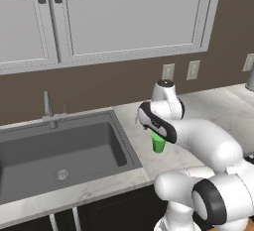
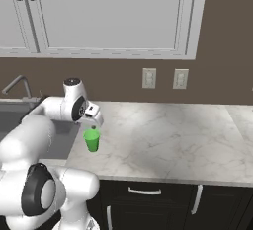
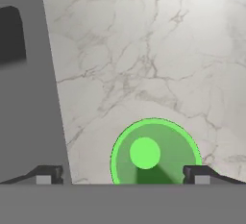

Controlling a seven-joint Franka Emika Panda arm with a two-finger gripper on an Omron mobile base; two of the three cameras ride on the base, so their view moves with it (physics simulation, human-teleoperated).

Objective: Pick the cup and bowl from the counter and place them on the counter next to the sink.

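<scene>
the sink [image 1: 64, 150] is seen at the left of the left base view, its dark basin set into the counter [image 1: 218, 108], with the faucet [image 1: 48, 110] behind it. just right of the basin's rim, the cup [image 1: 158, 143] stands upright on the marble, near the sink. directly over it the gripper [image 1: 157, 132] is held, pointing down. in the right base view the same is shown from the other side: the cup [image 2: 92, 139] sits on the counter [image 2: 173, 130] beside the sink edge, under the hand. in the hand view the cup [image 3: 154, 153] is looked into from above, its round mouth lying between the two fingertips [image 3: 48, 174], though nearer the right one than the left. the jaws are spread wide and nothing is clamped; no contact with the cup can be made out. the cup's axis is vertical, in line with the gripper's approach. the cup is judged still to be picked up. the bowl is yet to be fetched, but lowering the gripper to grasp the cup would be called for first.
</scene>
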